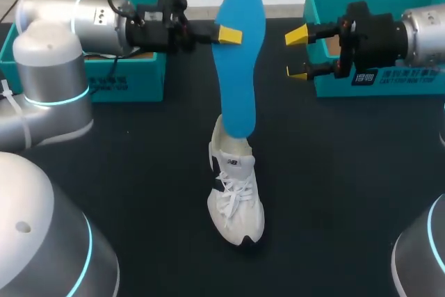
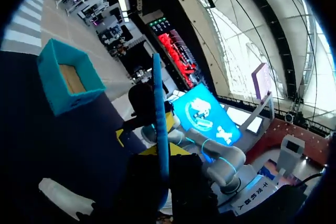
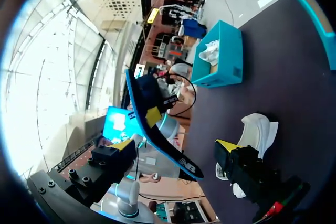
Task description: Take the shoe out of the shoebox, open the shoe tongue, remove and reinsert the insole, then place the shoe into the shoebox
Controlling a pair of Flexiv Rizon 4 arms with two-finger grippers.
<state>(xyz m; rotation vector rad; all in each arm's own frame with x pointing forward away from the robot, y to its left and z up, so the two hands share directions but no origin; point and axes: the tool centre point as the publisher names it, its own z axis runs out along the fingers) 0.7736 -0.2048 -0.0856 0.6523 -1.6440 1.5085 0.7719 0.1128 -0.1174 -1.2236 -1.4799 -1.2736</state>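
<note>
Counting one white shoe on the table and another in the left box, one blue insole, two teal boxes (both beyond the shoe). Shoe lies toe toward the robot. Insole is in the air, clear of the shoe, pinched by left gripper; right gripper gapes empty, beyond-right of the shoe.

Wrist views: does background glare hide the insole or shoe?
Left wrist view: the far background is blown out, yet the edge-on insole stands against a dark backdrop and the shoe shows plainly on the dark table. Right wrist view: glare lies beyond the insole; shoe clear of it. Head view: even light, no glare.
</note>
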